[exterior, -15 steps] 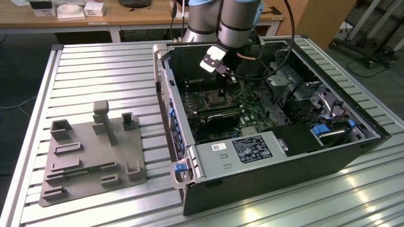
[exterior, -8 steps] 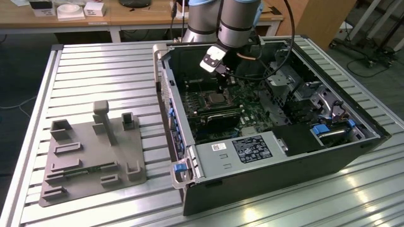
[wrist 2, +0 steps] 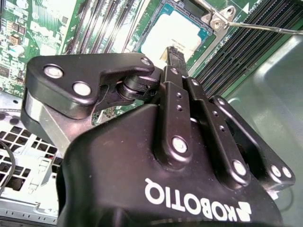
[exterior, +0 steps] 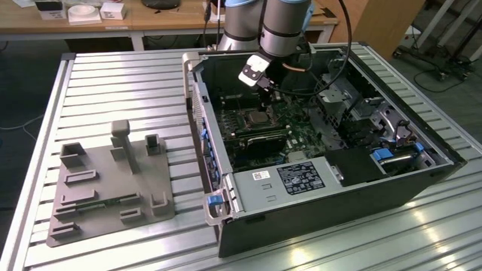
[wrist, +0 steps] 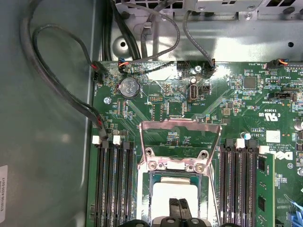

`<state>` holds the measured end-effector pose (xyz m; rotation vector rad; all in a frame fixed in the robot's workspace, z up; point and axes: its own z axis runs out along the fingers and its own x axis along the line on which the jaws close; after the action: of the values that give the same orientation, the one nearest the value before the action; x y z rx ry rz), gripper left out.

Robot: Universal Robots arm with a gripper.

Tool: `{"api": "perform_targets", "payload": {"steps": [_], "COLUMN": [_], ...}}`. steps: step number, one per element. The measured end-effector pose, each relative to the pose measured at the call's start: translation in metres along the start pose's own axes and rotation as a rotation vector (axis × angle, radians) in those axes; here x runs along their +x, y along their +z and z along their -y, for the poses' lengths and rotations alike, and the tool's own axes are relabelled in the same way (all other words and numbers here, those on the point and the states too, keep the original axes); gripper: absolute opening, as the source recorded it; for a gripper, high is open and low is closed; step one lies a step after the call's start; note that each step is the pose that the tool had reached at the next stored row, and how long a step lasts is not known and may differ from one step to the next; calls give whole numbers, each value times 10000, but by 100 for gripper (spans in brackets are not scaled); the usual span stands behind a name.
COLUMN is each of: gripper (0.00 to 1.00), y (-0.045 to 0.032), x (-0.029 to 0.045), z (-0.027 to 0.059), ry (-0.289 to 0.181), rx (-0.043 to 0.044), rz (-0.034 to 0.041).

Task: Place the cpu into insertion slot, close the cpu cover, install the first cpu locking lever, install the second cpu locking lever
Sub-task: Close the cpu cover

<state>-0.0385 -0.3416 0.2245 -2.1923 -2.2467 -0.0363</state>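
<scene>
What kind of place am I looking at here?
Probably a robotics lab or test workshop: a robot arm reaches into an open computer case on a slatted metal table, with a wooden desk beyond it.

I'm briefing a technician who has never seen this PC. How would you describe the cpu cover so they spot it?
Look inside the open computer case at the green motherboard. Between its banks of long black memory slots lies the silvery cpu; the cpu cover is the thin metal frame swung open beside it, alone in having a big square window.
</scene>
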Motion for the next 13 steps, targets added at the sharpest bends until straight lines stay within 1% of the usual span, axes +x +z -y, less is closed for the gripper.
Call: {"api": "perform_targets", "payload": {"steps": [11, 13], "gripper": [11, 11], "y": [-2, -36], "x": [0, 0], "z": [0, -1], "ry": [0, 0], "rx": [5, 5], "rz": [1, 1]}}
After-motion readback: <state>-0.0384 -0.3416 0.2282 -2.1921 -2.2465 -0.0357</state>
